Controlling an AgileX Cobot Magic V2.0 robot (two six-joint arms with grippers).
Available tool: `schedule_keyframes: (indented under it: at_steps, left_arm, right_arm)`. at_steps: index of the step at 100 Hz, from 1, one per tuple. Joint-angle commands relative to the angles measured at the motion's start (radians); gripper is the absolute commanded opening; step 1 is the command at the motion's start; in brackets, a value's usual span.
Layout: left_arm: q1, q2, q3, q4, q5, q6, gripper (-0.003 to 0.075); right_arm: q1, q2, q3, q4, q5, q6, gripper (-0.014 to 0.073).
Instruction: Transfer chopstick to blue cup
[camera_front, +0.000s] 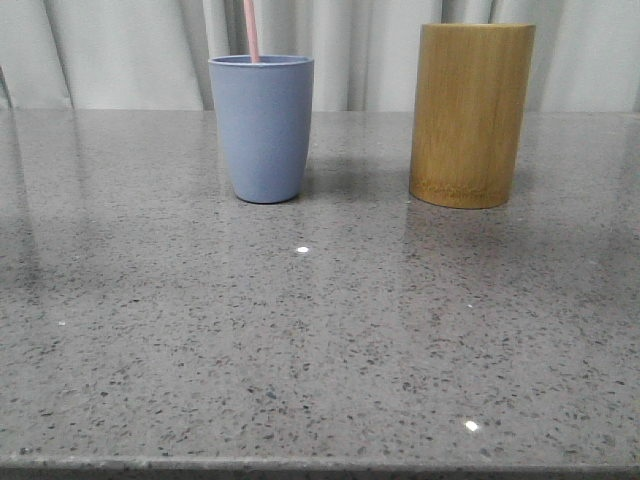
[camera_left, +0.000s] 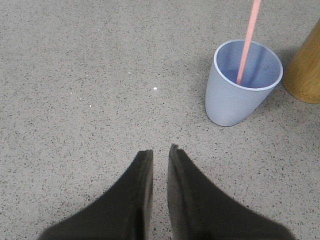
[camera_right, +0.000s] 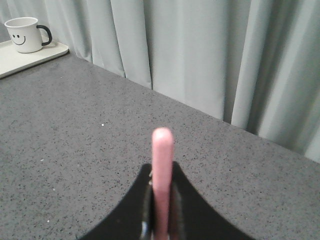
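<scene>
Chopstick (camera_left: 247, 42): thin, straight, pale pink, lower end inside the blue cup (camera_front: 261, 128), shaft rising out past the rim. Cup matte, unmarked, left of a tan bamboo cylinder (camera_front: 470, 115) on the speckled grey table (camera_front: 320, 330). Right gripper (camera_right: 161, 200) clamped on the chopstick. Left gripper (camera_left: 160, 152) nearly closed, empty, above the table near the cup.
</scene>
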Motion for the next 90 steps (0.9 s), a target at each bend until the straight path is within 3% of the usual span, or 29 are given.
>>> schedule_keyframes:
  at_steps: [1, 20, 27, 52, 71, 90]
  left_arm:
    - [0.003, -0.018, -0.028, -0.010, -0.073, -0.009, 0.0073]
    - [0.003, -0.018, -0.028, -0.010, -0.073, -0.009, 0.0073]
    - [0.003, -0.018, -0.028, -0.010, -0.073, -0.009, 0.0073]
    - [0.003, -0.018, -0.028, -0.010, -0.071, -0.009, 0.0073]
    - [0.003, -0.018, -0.028, -0.008, -0.071, -0.009, 0.0073]
    - [0.003, -0.023, -0.028, -0.008, -0.079, -0.009, 0.0073]
  right_arm:
    - [-0.002, -0.045, -0.035, -0.012, -0.065, -0.008, -0.0026]
    - [-0.002, -0.045, -0.035, -0.023, -0.052, -0.008, 0.0237]
    - [-0.002, -0.045, -0.035, -0.023, -0.053, -0.008, 0.0290]
    - [-0.002, -0.071, -0.035, -0.023, -0.030, -0.008, 0.0294]
    - [-0.038, -0.140, -0.035, -0.023, 0.068, -0.008, 0.0293]
    - [-0.097, -0.244, 0.038, -0.023, 0.110, -0.008, 0.0216]
